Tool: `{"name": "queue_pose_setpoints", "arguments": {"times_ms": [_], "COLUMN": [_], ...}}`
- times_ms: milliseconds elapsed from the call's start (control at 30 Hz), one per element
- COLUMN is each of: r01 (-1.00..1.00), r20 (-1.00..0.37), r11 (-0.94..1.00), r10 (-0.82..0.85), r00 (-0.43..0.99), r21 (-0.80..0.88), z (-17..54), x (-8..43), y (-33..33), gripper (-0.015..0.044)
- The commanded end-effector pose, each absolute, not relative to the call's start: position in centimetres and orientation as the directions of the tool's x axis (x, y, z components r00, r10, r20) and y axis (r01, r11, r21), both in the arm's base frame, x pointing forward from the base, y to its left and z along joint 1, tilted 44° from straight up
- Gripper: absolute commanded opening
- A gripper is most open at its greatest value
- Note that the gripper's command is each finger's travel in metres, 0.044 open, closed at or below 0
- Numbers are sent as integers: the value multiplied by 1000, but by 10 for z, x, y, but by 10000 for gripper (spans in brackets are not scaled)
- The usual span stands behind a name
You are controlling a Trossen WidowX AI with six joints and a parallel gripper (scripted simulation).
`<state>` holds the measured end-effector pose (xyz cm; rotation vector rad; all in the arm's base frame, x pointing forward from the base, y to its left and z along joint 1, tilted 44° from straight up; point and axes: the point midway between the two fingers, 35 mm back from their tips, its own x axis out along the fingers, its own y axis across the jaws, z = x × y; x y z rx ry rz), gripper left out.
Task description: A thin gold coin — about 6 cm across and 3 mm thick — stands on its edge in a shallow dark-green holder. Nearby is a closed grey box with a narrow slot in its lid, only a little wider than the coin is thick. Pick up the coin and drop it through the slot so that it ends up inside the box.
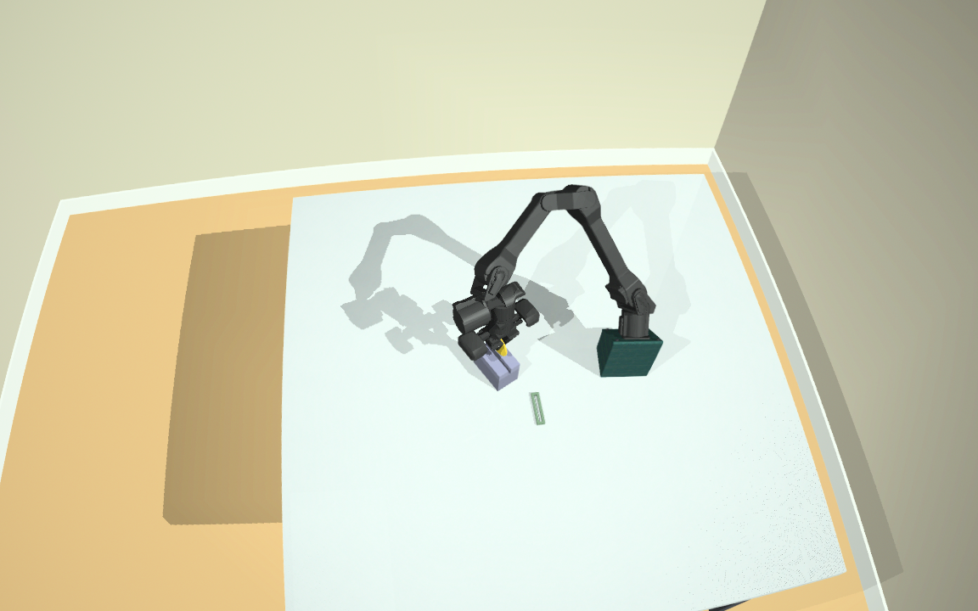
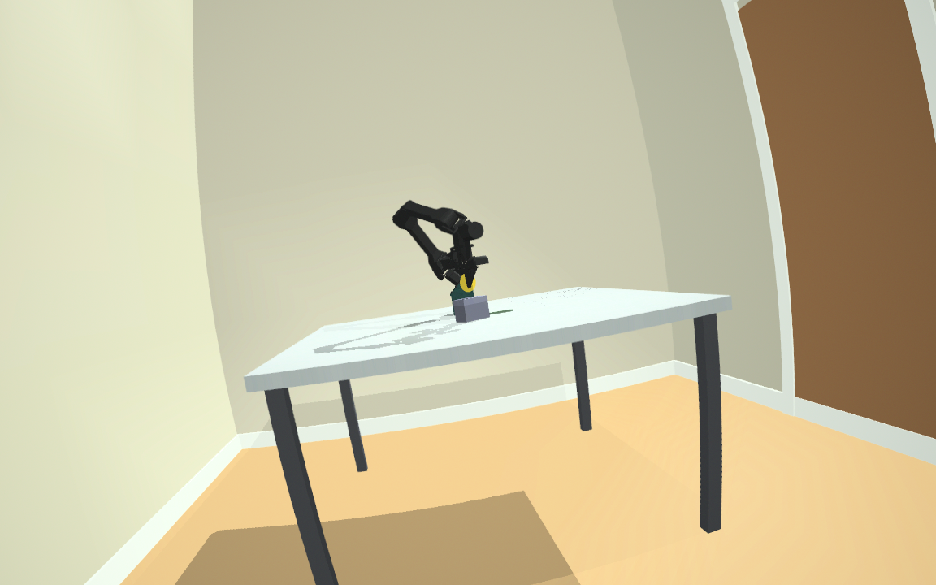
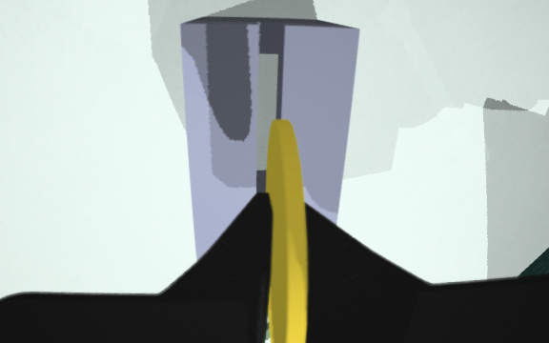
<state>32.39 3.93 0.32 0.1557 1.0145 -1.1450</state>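
Coin (image 3: 286,200) edge-on within claw (image 3: 286,267), seemingly over slot (image 3: 269,86)

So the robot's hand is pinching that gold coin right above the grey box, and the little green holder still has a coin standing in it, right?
Not quite. The hand does pinch the gold coin above the grey box, but the green holder has no coin in it; the top view shows it bare on the table.
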Motion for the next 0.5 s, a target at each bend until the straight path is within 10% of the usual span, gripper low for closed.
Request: {"name": "queue_pose_setpoints", "arguments": {"times_ms": [0,467], "r01": [809,806], "r20": [-732,-732], "r11": [454,457], "r10": [-680,-680], "r00": [43,43], "r21": [-374,-377], "z": [3,0], "x": [324,323], "y": [40,35], "gripper": [0,0]}}
